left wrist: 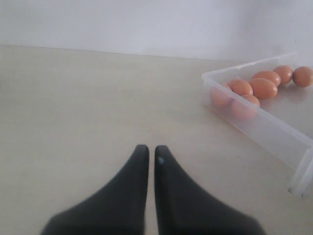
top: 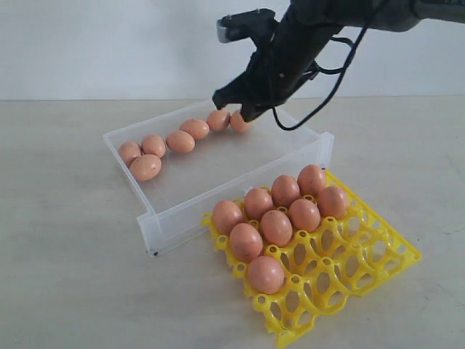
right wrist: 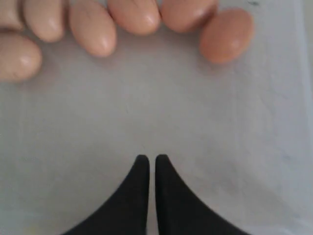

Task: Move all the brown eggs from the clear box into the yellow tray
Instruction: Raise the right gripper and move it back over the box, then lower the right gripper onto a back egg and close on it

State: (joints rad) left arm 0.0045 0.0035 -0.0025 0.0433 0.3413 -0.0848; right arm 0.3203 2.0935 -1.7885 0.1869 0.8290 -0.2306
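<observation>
Though only partly filled, yellow tray (top: pixel 392 243) nearest, on the pale table (top: pixel 65 276): nine brown eggs (top: pixel 276 227) seated in cups along the side toward the box, open lattice on the near and right side. Just behind, clear box (top: pixel 182 222), its low near wall standing between tray and box floor. Tray corner close against that wall, contact or gap impossible to tell. Inside, seven more eggs in a curved line along the left and far walls, three bunched at the left corner, the rest strung toward the back. Right gripper (top: pixel 232 104) hanging over the far end of that line, just beside the end egg (top: pixel 238 121) and partly hiding it. In the right wrist view, fingers (right wrist: pixel 142 186) pressed together with nothing between them, above bare box floor, the row of eggs apart beyond the tips. Black cable (top: pixel 320 109) looping off the arm above the box's far right corner. Left gripper (left wrist: pixel 151 149) out of the exterior view. In its own wrist view likewise closed tight and holding nothing, over bare table, well apart from a corner of the box. Farthest, plain white wall (top: pixel 109 43).
</observation>
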